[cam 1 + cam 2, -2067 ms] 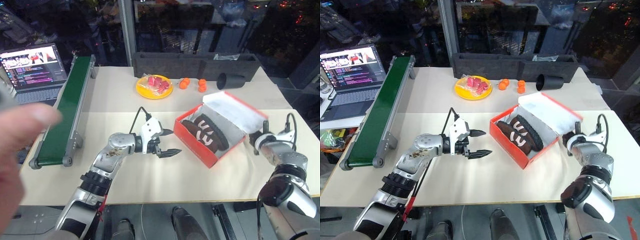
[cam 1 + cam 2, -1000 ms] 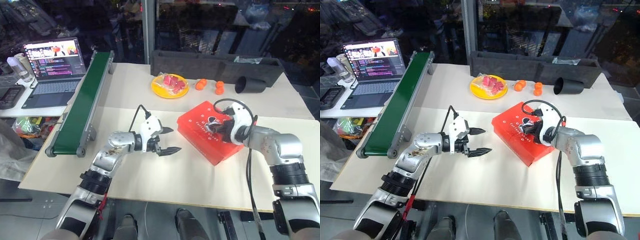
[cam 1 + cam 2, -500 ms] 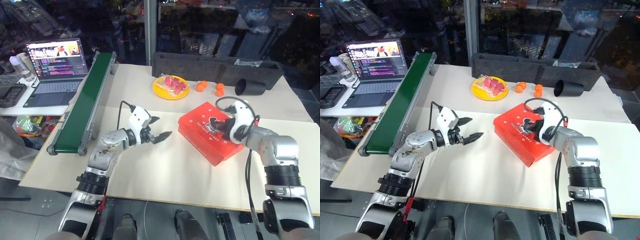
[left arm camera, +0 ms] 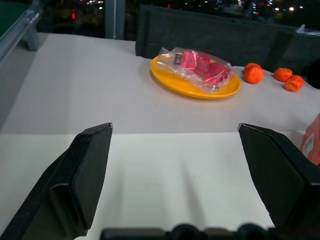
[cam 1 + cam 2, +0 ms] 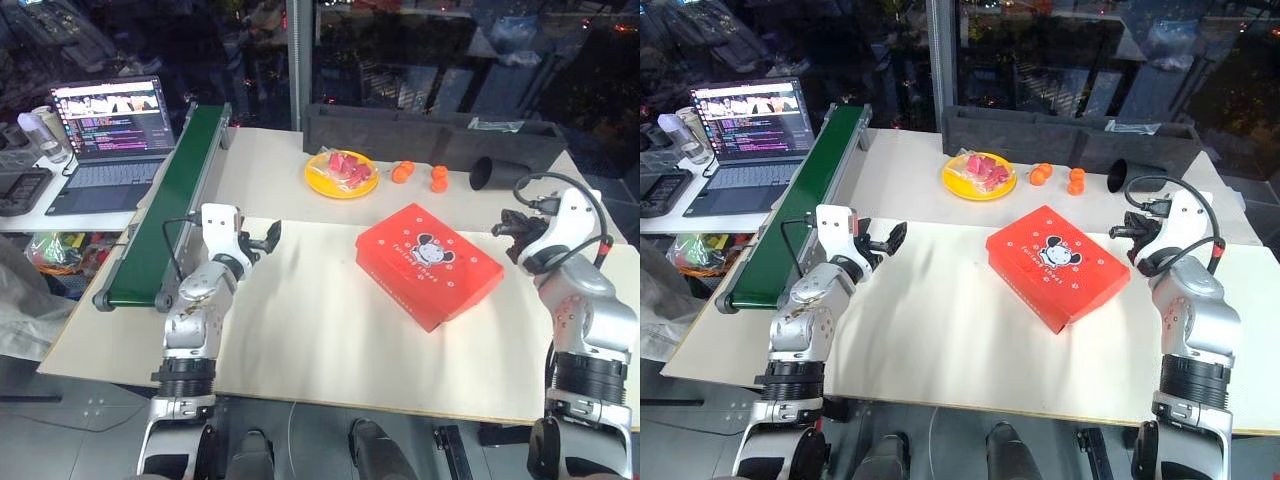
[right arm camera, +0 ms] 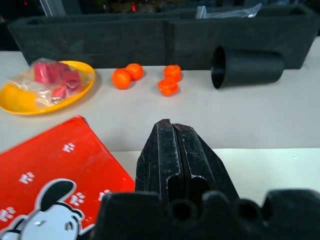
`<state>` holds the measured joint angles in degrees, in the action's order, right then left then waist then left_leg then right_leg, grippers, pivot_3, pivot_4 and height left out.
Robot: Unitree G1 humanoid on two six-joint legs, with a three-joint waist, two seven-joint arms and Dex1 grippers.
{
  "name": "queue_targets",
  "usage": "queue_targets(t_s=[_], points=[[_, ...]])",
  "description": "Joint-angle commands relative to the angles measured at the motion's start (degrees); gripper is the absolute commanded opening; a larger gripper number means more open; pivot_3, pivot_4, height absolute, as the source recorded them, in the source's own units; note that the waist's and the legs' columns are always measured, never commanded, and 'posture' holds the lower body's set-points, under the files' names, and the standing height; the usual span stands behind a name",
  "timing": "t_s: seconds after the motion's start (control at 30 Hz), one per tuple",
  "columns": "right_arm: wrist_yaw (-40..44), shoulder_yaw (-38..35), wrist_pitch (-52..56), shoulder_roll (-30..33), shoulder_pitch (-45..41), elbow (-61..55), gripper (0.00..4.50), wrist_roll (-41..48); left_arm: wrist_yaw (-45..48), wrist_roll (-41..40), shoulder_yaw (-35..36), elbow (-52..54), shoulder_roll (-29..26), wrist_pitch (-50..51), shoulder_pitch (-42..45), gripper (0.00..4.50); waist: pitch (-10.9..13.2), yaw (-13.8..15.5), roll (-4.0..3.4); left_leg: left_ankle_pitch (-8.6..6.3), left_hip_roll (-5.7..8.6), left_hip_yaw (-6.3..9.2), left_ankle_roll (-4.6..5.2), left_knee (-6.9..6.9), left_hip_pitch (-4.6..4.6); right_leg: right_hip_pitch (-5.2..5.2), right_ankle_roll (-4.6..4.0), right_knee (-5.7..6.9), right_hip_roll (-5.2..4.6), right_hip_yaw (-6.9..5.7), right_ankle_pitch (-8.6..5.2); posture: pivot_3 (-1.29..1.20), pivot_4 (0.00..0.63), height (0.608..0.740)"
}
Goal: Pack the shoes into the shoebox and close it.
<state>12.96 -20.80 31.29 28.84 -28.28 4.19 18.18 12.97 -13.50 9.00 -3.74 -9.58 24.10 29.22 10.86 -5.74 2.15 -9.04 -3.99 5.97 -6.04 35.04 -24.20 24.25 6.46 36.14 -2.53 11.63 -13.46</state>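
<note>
Both grippers hung clear of the shoebox [image 5: 430,263], which sat with its lid shut near the middle of the table [image 5: 320,340], a little toward the right edge and turned at an angle to it. Its red lid carried a black-and-white cartoon figure and small white paw marks. No shoes could be seen; the closed lid hid whatever lay inside.

Well to the box's left, close to the table's left edge, the left gripper [image 5: 262,240] hovered with its two black fingers [image 4: 87,167] spread wide and nothing between them. Beyond the box's right side, near the right edge, the right gripper [image 5: 510,229] had its fingers pressed together, empty as well.

Along the left edge ran a green conveyor belt [image 5: 170,200], with an open laptop [image 5: 105,140] beyond it. Toward the far edge stood a yellow plate [image 5: 342,175] holding a clear bag of red pieces [image 4: 200,62], then a few small oranges [image 5: 420,175] and a black cup [image 5: 498,172] lying on its side. A long black tray [image 5: 430,130] lined the far edge.
</note>
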Motion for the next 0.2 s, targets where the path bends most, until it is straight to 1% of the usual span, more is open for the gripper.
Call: queue_targets(t_s=[0.03, 0.2], points=[[-1.99, -0.27, -3.15, 0.52, 0.90, -2.63, 0.01, -2.34, -1.35, 0.43, 0.60, 1.86, -0.69, -0.61, -0.11, 4.31, 0.00, 0.03, 0.00, 0.01, 0.00, 0.00, -0.01, 0.00, -0.01, 0.00, 0.01, 0.00, 0.00, 0.00, 0.01, 0.00, 0.150, 0.707], [-4.33, -0.58, -4.25, 0.00, 2.90, -4.22, 0.01, -3.90, -1.72, 0.36, 0.38, 1.71, -1.26, -0.92, 0.01, 4.31, 0.00, 0.14, 0.00, 0.06, 0.02, 0.00, -0.08, -0.02, -0.04, 0.01, 0.02, -0.03, -0.01, 0.00, 0.03, 0.00, 0.150, 0.707]])
